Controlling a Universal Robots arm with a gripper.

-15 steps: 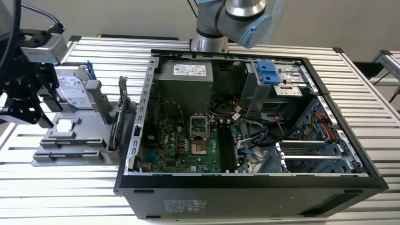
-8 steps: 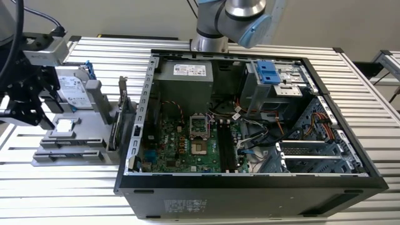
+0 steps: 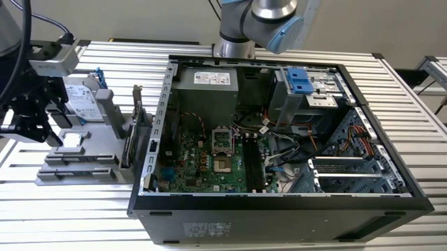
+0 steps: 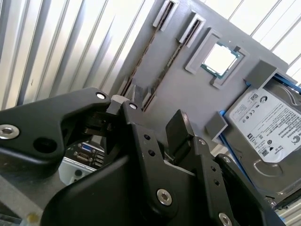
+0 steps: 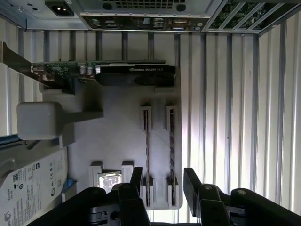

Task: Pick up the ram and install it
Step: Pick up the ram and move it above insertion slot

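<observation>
I've got the tool (image 5: 163,183) hanging spread wide and empty right over the grey holder (image 5: 117,134), where the ram (image 5: 172,150) stands on edge in its slot, I guess so it can be pinched by its flat sides from above.

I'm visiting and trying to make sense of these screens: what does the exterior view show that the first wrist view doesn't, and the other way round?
Exterior view: the inside of the open computer case, with its green motherboard and power supply, plus the arm behind it.

First wrist view: two ram sticks standing on edge in slots, seen from above, and the case's rear ports.

Both: the gripper, open and empty, above the grey parts tray, with the hard drive and the larger card on it.
</observation>
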